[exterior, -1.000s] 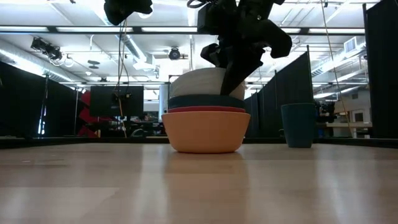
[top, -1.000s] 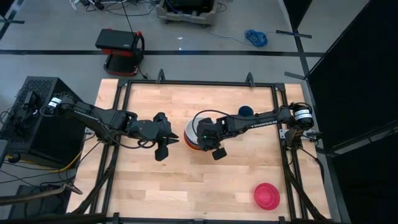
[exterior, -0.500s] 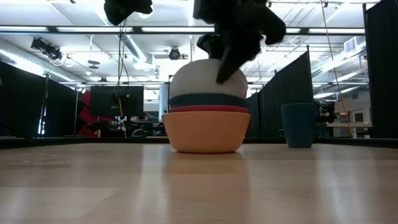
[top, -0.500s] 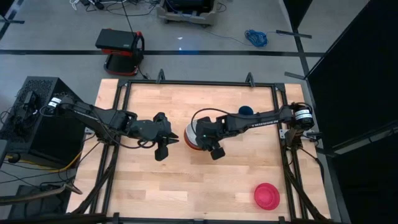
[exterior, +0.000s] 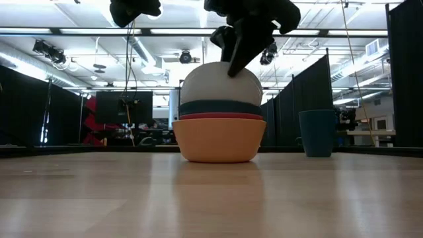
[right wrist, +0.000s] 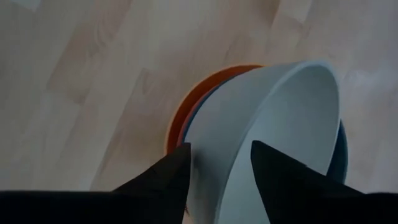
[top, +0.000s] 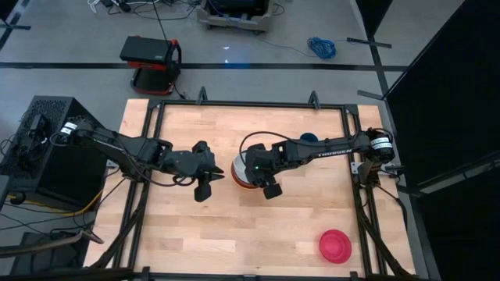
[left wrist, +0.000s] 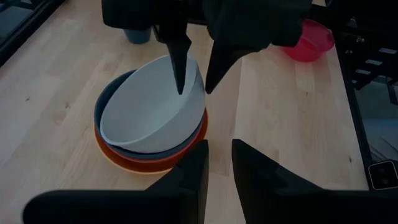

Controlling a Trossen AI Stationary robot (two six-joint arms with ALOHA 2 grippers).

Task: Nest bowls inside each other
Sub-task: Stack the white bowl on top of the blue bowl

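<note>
A stack of bowls stands mid-table: a large orange bowl [exterior: 218,140] holds a red-orange one [exterior: 218,117] and a teal one [exterior: 218,108]. A white bowl [left wrist: 149,112] lies tipped in the teal bowl, leaning on its lower side. My right gripper [left wrist: 196,81] hangs open over it, one finger inside the raised rim and one outside. My left gripper [top: 208,186] waits just left of the stack, slightly open and with nothing between its fingers. A magenta-pink bowl [top: 334,245] sits near the front right corner. A small dark blue cup [exterior: 317,132] stands behind the stack to the right. My right gripper comes from above, slanting down, with its fingers [left wrist: 180,68] on either side of the white bowl's raised rim [right wrist: 214,155]. A gap shows around the rim. Whether a fingertip touches the bowl I cannot tell.
A black metal frame [top: 148,179] runs around the wooden table top. Bare wood [top: 234,234] lies in front of the stack and to the left. A red and black case [top: 152,58] sits on the floor beyond the far edge.
My right gripper has opened, let go of the white bowl and risen a little. The white bowl, held before with its rim raised, has dropped and tipped over into the teal bowl.
</note>
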